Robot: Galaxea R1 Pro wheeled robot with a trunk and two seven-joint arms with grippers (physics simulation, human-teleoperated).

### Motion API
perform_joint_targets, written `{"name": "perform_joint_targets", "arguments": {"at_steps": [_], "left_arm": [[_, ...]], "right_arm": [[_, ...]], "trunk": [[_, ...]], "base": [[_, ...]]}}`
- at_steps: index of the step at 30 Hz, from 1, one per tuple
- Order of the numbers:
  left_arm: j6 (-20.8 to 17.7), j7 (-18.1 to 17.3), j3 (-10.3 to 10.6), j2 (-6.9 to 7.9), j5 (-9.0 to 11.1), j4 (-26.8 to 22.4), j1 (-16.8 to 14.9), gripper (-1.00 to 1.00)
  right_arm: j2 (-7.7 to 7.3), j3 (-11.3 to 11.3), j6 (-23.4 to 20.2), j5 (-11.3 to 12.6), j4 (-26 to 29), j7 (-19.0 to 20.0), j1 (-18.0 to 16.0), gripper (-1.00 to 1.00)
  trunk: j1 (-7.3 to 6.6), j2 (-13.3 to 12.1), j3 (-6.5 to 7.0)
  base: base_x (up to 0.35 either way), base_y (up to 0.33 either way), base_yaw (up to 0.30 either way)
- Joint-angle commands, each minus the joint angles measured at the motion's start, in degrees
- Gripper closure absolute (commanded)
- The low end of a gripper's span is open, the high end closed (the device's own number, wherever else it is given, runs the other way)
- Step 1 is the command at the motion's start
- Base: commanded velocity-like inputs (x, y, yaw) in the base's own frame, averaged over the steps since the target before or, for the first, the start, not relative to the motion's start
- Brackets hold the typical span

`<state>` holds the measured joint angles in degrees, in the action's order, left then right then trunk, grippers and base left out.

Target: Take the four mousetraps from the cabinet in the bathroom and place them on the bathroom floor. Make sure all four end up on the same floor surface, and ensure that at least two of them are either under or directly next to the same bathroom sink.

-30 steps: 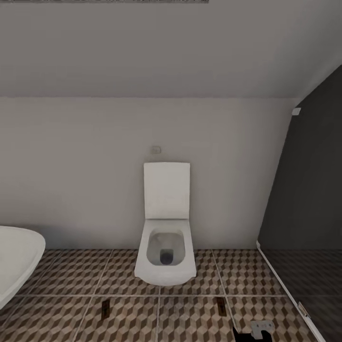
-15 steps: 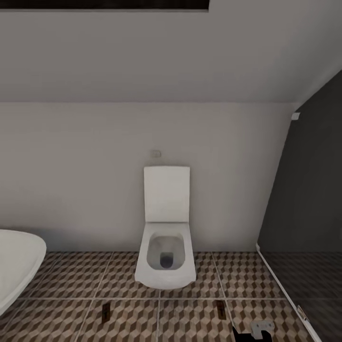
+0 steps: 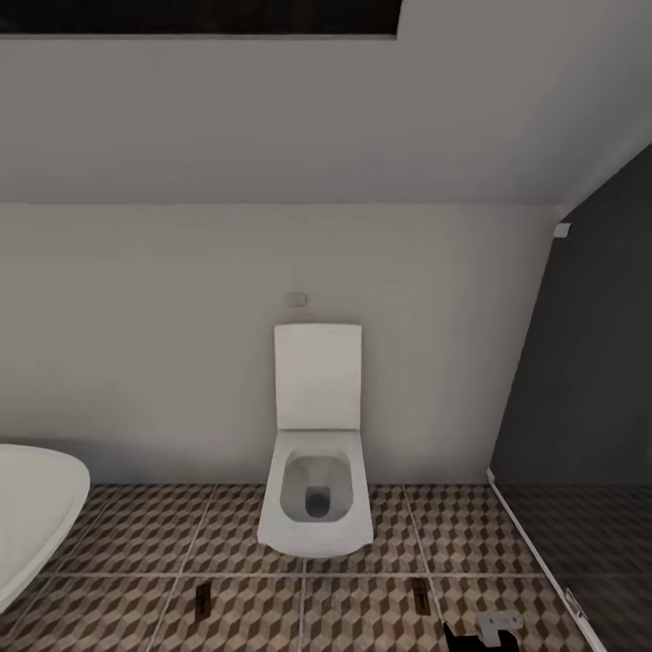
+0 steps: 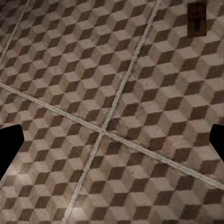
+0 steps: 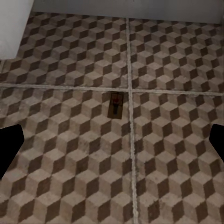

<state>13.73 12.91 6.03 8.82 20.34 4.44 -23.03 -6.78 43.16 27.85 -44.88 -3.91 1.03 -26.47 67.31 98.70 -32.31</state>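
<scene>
Whole head view now tipped up a little; toilet (image 3: pixel 315 489) sits lower than before. Two mousetraps (image 3: pixel 203 601) (image 3: pixel 420 596) flat on bathroom floor (image 3: pixel 136 534), toward 6 o'clock. Both sets of fingers spread wide, holding nothing. Two more to fetch, probably.

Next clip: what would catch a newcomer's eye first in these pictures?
In the head view, the white toilet stands open against the back wall, dead centre. On the cube-patterned bathroom floor in front of it lie two mousetraps, one toward the left and one toward the right. A white sink curves in at the left edge, and a dark shower screen closes the right.
</scene>
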Motion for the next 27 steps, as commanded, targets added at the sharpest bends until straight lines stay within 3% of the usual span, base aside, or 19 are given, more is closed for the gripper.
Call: {"name": "perform_joint_targets", "arguments": {"at_steps": [1, 27], "left_arm": [[0.3, 0.0, 0.5, -0.03, 0.4, 0.2, -0.1, -1.00], [0.3, 0.0, 0.5, -0.03, 0.4, 0.2, -0.1, -1.00]], "right_arm": [[-0.05, 0.3, 0.3, 0.0, -0.2, 0.1, -0.1, -1.00], [-0.04, 0.3, 0.3, 0.0, -0.2, 0.1, -0.1, -1.00]], "trunk": [[-0.23, -0.4, 0.12], [-5.94, -10.8, 4.79]], "base": [[0.000, 0.000, 0.000], [0.000, 0.000, 0.000]]}}
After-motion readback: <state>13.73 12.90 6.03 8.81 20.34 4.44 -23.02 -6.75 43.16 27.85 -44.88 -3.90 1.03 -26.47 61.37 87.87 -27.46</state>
